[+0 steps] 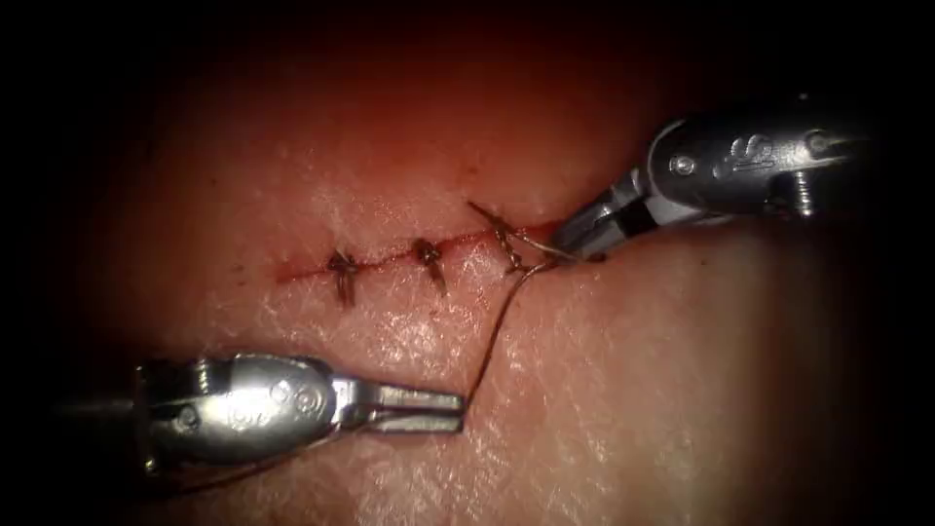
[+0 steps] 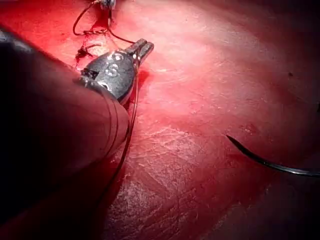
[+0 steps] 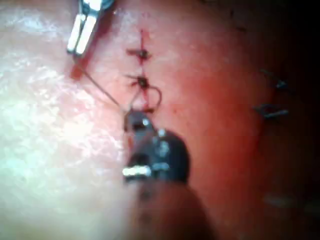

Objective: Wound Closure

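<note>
Needle lies loose on the tissue, well apart from both tools; seen in the left wrist view, tip resting on the surface, not in the tissue, held by neither tool.

Thread runs from the third stitch, short of the right end of the cut, down to the left tool, lower left of the endoscope frame. Left fingers closed, gripping the thread at their tip; a slack strand trails back under that tool's body.

Right tool comes in from upper right, tip right at the knot. Its fingers are closed on the short thread end there. A stiff tail sticks up and left from the knot.

Two finished stitches sit across the cut left of centre, cut ends pointing downward. Red fluid lines the cut between them.

Right wrist view: same layout, right tool at a thread loop, left tool beyond.
</note>
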{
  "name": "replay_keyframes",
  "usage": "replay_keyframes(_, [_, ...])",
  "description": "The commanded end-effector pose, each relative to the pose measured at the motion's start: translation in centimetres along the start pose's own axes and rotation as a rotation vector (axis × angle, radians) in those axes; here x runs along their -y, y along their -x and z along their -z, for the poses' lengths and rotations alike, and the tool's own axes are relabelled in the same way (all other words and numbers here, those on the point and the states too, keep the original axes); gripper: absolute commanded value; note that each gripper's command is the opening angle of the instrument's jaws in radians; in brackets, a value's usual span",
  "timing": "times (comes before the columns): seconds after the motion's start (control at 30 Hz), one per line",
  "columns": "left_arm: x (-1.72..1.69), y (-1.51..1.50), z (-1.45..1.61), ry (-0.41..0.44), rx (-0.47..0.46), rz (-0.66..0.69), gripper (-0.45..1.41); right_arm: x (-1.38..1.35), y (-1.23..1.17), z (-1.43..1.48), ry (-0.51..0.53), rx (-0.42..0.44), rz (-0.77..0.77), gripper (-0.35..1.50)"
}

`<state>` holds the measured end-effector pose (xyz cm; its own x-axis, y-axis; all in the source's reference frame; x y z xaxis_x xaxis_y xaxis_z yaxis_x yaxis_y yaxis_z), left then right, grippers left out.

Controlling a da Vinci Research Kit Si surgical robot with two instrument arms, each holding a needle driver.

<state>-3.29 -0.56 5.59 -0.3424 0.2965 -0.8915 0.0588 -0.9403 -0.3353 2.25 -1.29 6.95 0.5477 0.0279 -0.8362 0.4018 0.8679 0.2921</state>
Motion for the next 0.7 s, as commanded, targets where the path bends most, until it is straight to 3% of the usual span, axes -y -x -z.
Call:
replay_keyframes(0.03, [-0.07,0.06,-0.1,0.004,0.001,-0.005,-0.45,-0.07,0.05,-0.12,0.002,-0.008,-0.006,-0.35])
replay_keyframes(0.7, [-0.88,0.01,-0.38,0.058,-0.007,-0.01,-0.45,-0.49,-0.01,-0.39,0.131,0.011,-0.077,-0.35])
